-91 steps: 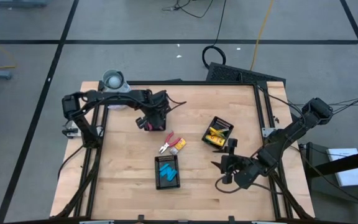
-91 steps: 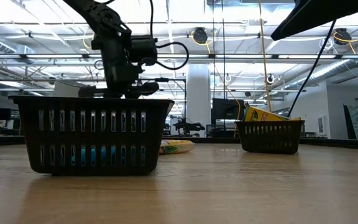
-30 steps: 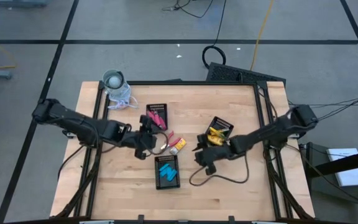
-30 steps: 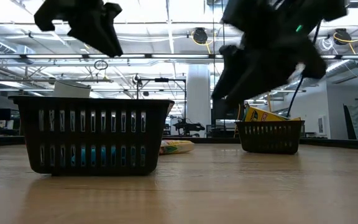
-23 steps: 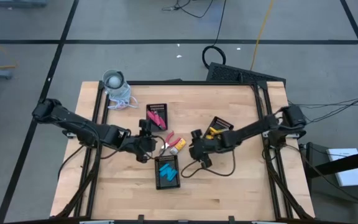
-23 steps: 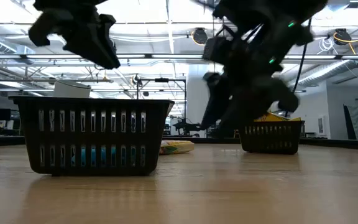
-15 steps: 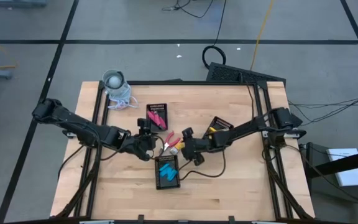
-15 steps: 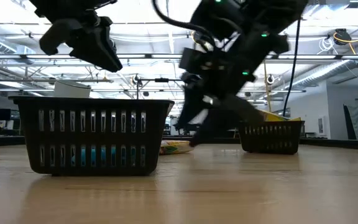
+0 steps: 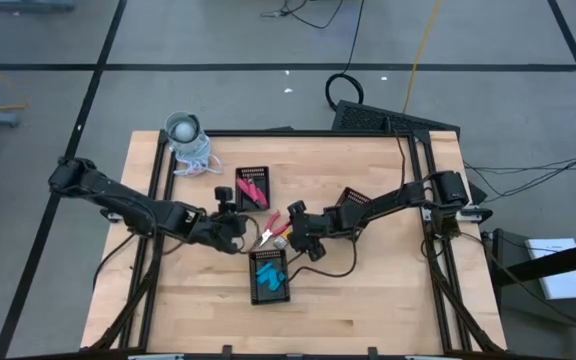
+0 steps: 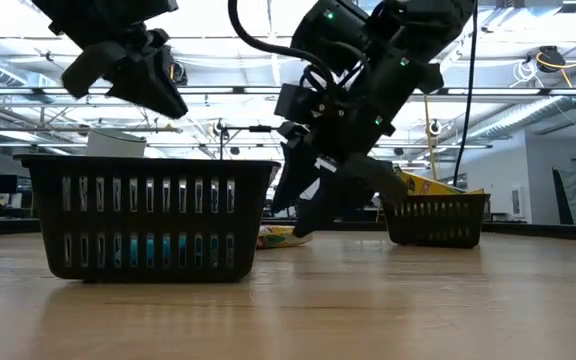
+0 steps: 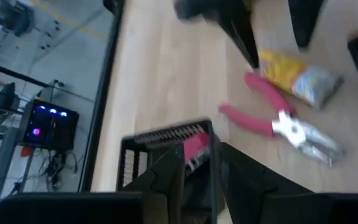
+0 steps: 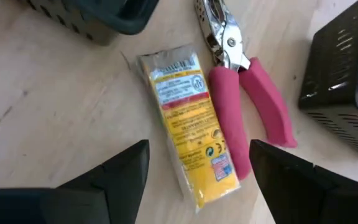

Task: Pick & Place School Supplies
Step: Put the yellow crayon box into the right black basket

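My right gripper (image 12: 197,163), jaws spread, straddles the yellow packet (image 12: 188,109) on the desk (image 12: 55,106). I must descend squarely, avoiding the touching red-handled pliers (image 12: 247,87). The left gripper (image 9: 236,222) jaws stand partly open.

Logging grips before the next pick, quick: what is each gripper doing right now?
Left gripper: partly open, empty; it hangs beside the loose red-handled pliers.
Right gripper: open, empty, fingers either side of the yellow packet.
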You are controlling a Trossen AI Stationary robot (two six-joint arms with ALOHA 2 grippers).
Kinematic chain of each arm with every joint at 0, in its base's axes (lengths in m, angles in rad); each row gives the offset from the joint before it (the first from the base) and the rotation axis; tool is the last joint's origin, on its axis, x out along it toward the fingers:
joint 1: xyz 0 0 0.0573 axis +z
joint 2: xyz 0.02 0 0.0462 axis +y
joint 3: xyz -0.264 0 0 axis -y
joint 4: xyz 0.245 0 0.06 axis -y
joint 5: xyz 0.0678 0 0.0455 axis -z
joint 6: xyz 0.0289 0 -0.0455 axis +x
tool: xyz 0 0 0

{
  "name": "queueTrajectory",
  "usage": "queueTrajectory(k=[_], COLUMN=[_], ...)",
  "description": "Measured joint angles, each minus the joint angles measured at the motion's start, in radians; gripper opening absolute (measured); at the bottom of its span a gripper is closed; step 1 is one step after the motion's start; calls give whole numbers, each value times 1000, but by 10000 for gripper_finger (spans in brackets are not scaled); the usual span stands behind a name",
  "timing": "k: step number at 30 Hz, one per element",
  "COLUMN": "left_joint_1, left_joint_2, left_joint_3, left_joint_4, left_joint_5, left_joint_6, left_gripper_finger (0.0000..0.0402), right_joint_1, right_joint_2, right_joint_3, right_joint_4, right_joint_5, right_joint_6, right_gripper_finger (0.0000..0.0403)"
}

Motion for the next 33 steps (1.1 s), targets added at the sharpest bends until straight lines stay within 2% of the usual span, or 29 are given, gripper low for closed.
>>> queueTrajectory(k=[7, 13, 22, 26, 32, 33], left_joint_1=[0, -18, -17, -17, -17, -17], left_joint_2=[-118, -192, -215, -215, -215, -215], left_joint_3=[-96, -127, -162, -162, -162, -162], left_joint_4=[169, 178, 189, 190, 191, 191], left_joint_5=[-10, -53, -53, -53, -53, -53], left_joint_6=[4, -4, -16, -19, -26, -26], left_gripper_finger=[102, 102, 102, 102, 102, 102], right_joint_1=[0, 2, 3, 4, 10, 14], right_joint_2=[63, 71, 76, 78, 78, 78], right_joint_3=[3, 3, 0, 0, -1, -1], right_joint_4=[39, 47, 35, 39, 32, 32], right_joint_5=[8, 34, 68, 122, 210, 219], right_joint_6=[-5, 12, 22, 20, 19, 15], right_gripper_finger=[267, 253, 167, 130, 25, 23])
